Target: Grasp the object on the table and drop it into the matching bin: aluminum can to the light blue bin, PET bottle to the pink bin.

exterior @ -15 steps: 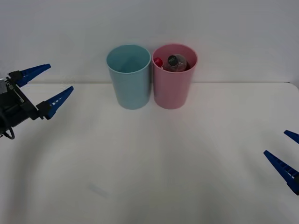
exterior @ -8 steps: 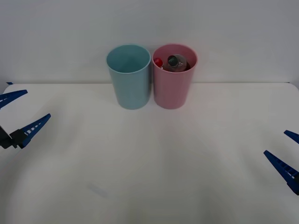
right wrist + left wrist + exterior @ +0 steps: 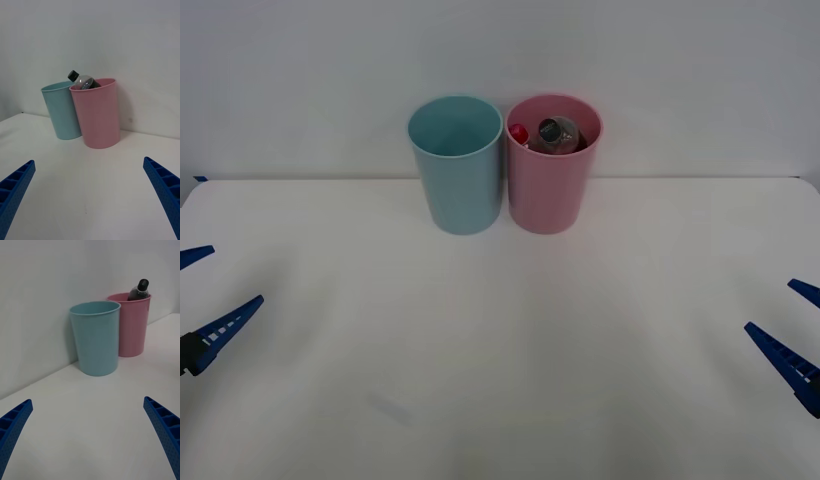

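Two bins are seen side by side at the far edge of the white tabletop [image 3: 500, 340], with the PET bottle [image 3: 559, 134] already lodged in the pink bin [image 3: 552, 180].

The bottle is tilted inside the pink bin, its black cap poking above the rim (a red-capped item [image 3: 520, 133] is glimpsed beside it). The light blue bin [image 3: 457, 175] is set just beside the pink one, on its left. The left gripper [image 3: 200, 295] is held high above the tabletop's left edge with its blue fingers spread apart, nothing between them. The right gripper [image 3: 795, 325] is held at the right edge, likewise spread wide and gripping nothing. Both are kept well apart from the bins.
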Tool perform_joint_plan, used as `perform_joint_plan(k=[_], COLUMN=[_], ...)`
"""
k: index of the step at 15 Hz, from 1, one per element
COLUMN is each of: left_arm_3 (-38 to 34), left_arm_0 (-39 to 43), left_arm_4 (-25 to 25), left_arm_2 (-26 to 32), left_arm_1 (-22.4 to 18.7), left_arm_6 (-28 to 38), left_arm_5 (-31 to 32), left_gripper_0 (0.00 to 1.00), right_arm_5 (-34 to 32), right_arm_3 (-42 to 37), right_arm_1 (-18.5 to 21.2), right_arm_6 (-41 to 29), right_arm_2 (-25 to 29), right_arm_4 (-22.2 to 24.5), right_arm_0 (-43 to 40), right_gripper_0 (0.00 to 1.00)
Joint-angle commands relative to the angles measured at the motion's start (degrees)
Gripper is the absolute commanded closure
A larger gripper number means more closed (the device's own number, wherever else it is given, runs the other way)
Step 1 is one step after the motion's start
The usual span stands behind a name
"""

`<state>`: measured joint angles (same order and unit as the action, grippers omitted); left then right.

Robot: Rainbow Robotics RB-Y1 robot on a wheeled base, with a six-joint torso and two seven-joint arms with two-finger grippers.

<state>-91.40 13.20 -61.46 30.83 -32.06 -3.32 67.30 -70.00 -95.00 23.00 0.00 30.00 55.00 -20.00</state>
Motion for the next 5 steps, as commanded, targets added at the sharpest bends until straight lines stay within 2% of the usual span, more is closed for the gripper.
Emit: perform_joint_plan(k=[1,5], left_arm_3=[-0.4,-0.4], left_arm_0=[1.4,1.6], left_arm_4=[1.4,1.4], left_arm_2=[-0.2,-0.6], left_arm_1=[-0.5,-0.5], left_arm_6=[0.1,0.4], left_arm_5=[0.5,0.8], left_gripper_0=[0.00,0.00], right_arm_5=[0.0,0.0], right_arm_3=[0.0,0.0], right_arm_1=[0.0,0.0], right_arm_6=[0.0,0.0], right_arm_2=[0.0,0.0], right_arm_4=[0.0,0.0], right_arm_0=[0.0,0.0], right_gripper_0=[0.00,0.00])
